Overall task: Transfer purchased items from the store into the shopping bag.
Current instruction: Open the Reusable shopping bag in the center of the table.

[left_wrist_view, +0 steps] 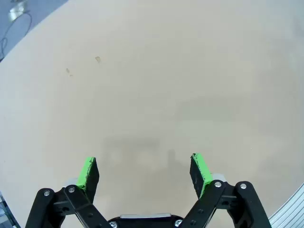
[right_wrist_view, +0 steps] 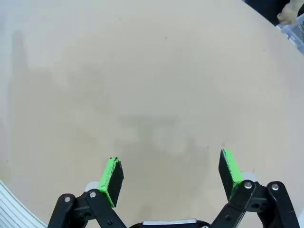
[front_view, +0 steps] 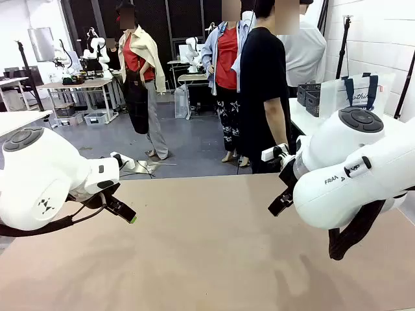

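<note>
A: On the left, what have you got?

B: My left gripper hangs over the bare table, jaws wide apart with nothing between them.

A: Middle?

B: Just tabletop on my near side. A person in black stands at the far edge.

A: And the right?

B: My right gripper is the same: jaws apart, holding nothing, over the table. Beyond it, far right, I see the bag standing upright, with the basket just to its left. Both look to sit off my table, but their bases are hidden from me.

A: Any items in the bag?

B: I can't tell. I can't make out items in either one.

A: So, progress?

B: I'd judge we're at the very start, with nothing transferred. Bag and basket need to come within reach, and every item is left to move.
</note>
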`<state>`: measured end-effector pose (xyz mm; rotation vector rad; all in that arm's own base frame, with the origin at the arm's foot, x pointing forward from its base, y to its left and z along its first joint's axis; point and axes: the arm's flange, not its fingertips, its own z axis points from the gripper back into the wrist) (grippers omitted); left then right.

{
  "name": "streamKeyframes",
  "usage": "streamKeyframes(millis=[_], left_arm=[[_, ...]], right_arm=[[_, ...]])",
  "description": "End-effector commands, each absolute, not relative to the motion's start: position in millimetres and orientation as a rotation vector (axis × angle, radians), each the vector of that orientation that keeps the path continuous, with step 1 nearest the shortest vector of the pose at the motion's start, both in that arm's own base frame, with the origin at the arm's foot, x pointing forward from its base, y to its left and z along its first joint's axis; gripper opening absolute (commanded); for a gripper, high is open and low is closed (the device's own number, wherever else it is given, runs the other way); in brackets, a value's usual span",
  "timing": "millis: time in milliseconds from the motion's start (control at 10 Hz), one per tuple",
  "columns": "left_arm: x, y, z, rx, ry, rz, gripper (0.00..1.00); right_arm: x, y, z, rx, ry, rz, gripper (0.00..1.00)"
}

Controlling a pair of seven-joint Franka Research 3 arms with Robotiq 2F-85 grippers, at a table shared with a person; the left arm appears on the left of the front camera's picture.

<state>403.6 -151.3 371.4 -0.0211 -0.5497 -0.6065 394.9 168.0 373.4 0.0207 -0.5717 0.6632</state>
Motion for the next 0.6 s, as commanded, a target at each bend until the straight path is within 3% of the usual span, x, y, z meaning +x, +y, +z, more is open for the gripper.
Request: streamKeyframes(millis=[0,500], left_arm=[[403.5,-151.3,371.4,-0.021,-0.550,-0.607,1.00],[403.5,-151.3,371.4,-0.021,-0.550,-0.607,1.00]], right_arm=[[394.9,168.1,373.4,0.021,-0.572,0.663,1.00],[394.9,168.1,373.4,0.021,-0.572,0.663,1.00]])
